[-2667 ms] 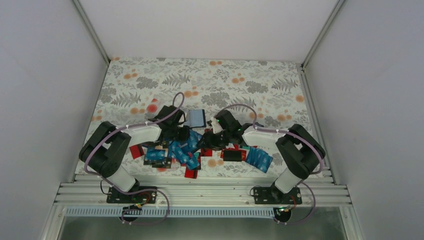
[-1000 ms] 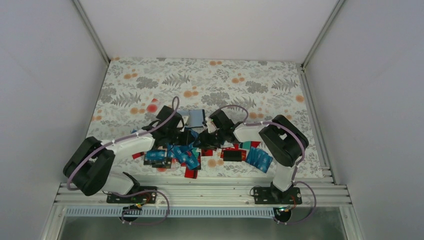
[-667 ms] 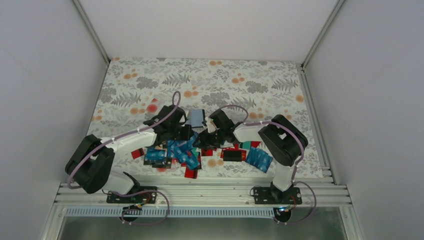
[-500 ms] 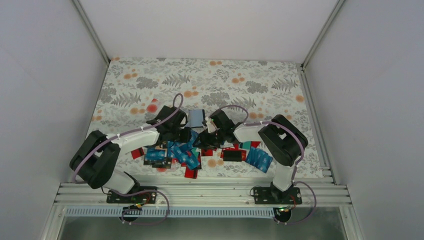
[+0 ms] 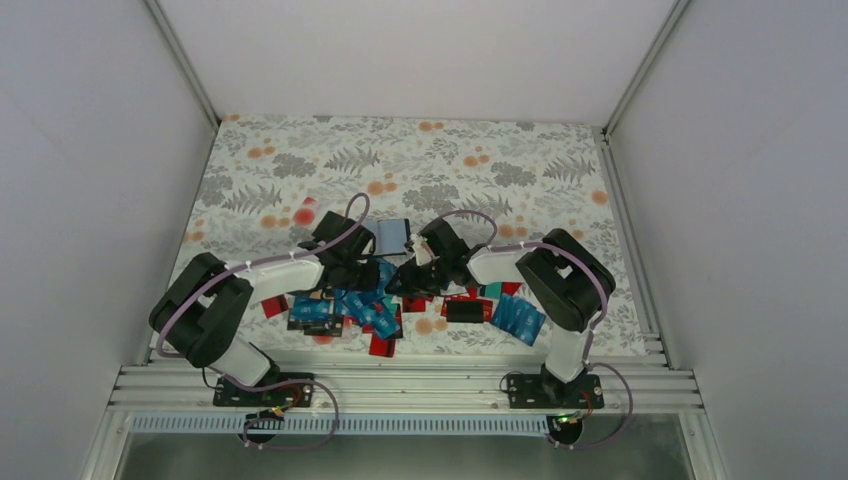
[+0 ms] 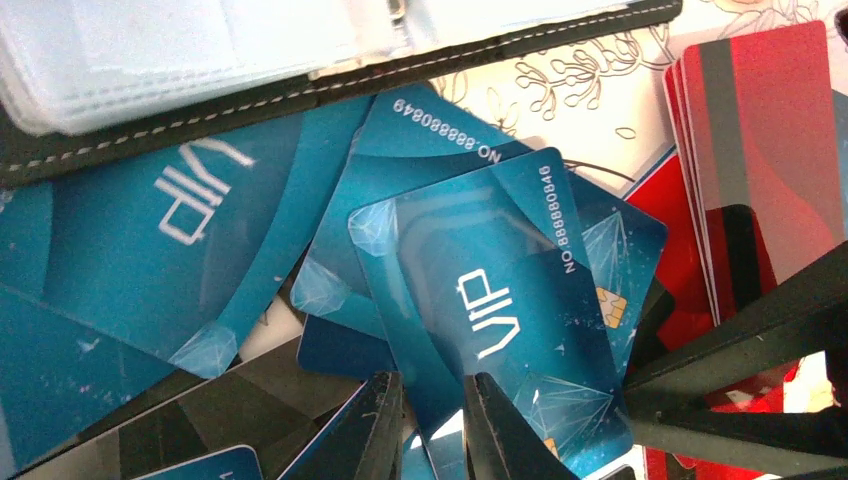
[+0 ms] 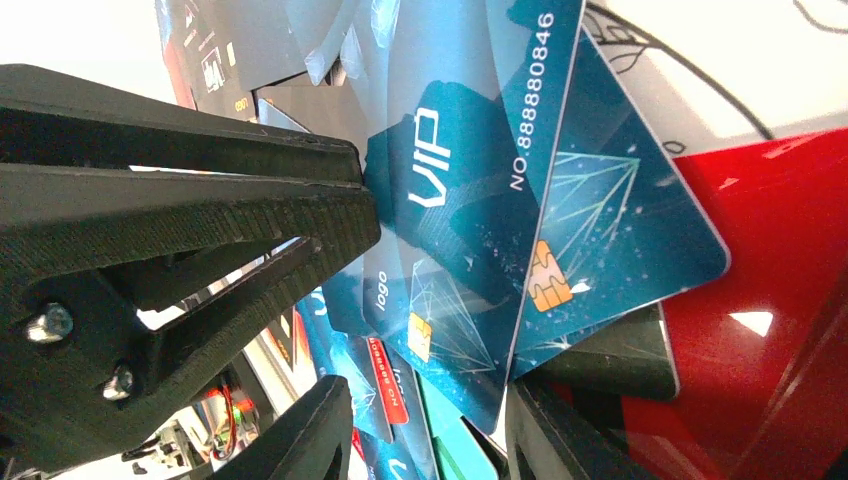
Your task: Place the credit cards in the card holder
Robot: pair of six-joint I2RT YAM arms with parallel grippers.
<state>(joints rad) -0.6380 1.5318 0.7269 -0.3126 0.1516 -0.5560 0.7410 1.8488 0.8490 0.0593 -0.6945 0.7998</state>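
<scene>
Credit cards (image 5: 365, 305), mostly blue with some red and black, lie heaped at the table's near middle. The card holder (image 5: 392, 235) lies open just behind the heap; its black edge and clear sleeves (image 6: 200, 60) fill the top of the left wrist view. My left gripper (image 5: 372, 272) (image 6: 432, 380) is open by a narrow gap, with the lower corner of a blue VIP card (image 6: 480, 290) between its fingers. From the other side my right gripper (image 5: 405, 280) (image 7: 428, 390) stands open astride the same card's (image 7: 470, 200) lower end. I cannot see it pressing on that card.
A stack of red cards (image 6: 760, 130) lies right of the blue VIP card. More cards lie toward the near edge: a blue bunch (image 5: 517, 318), a black one (image 5: 465, 311) and a red one (image 5: 382, 345). The two grippers' fingers nearly meet over the heap.
My left jaws have parted slightly from shut. The left arm's elbow has swung in toward the right while its gripper stayed over the heap. The right arm has held still for the last second.
</scene>
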